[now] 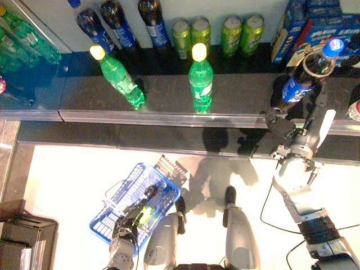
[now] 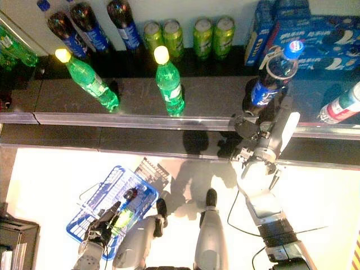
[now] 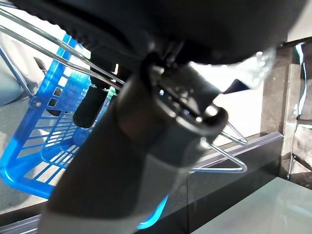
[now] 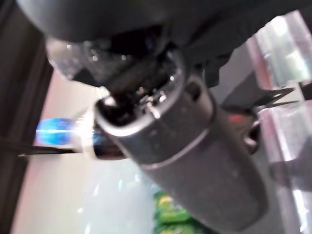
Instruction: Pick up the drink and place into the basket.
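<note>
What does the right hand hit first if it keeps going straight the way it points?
The right hand already grips the cola bottle. Straight beyond stand the blue cartons at the shelf's back, probably first, though depth is unclear.

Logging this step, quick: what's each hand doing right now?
Left hand: closed on the handle of the blue basket.
Right hand: closed around the dark cola bottle at the counter.

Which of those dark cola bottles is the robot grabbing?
The blue-capped dark cola bottle at the shelf's right front, inside the right hand; the other three stand untouched at the back left.
</note>
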